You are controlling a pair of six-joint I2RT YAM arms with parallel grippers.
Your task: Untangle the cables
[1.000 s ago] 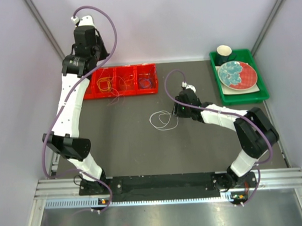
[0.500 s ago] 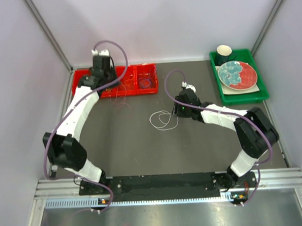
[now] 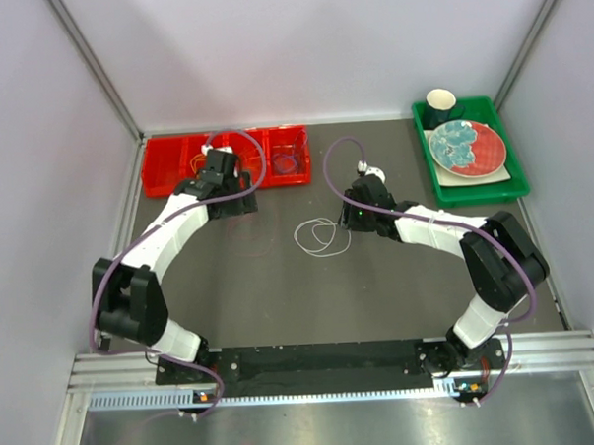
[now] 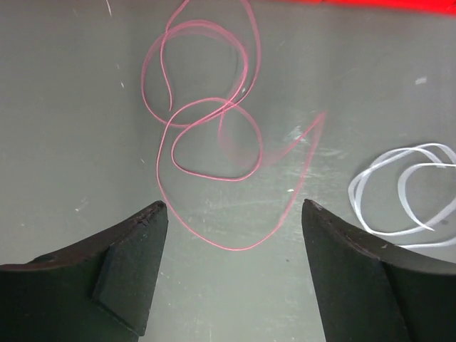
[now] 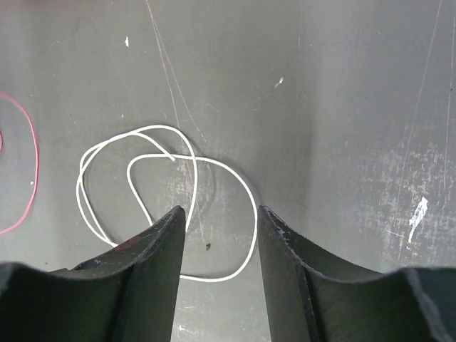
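A thin red cable [image 4: 211, 104] lies in loose crossing loops on the dark table, just ahead of my left gripper [image 4: 234, 206], which hangs open and empty above its nearest loop. A white cable [image 3: 320, 237] lies coiled at mid-table, apart from the red one. It also shows at the right edge of the left wrist view [image 4: 399, 152]. My right gripper [image 5: 221, 210] hovers open over the white cable [image 5: 214, 163], whose near loop runs between the fingers without being held. A purple cable [image 3: 289, 162] rests in the red bin [image 3: 171, 154].
The red compartment bin stands at the back left, partly covered by my left arm. A green tray [image 3: 517, 188] at the back right holds a plate [image 3: 466, 146] and a dark cup [image 3: 442, 103]. Grey walls close in the sides and back.
My left arm swung from above the red bin down to the table in front of it and its jaws opened. The red cable now lies loose on the table. The right arm stayed still.
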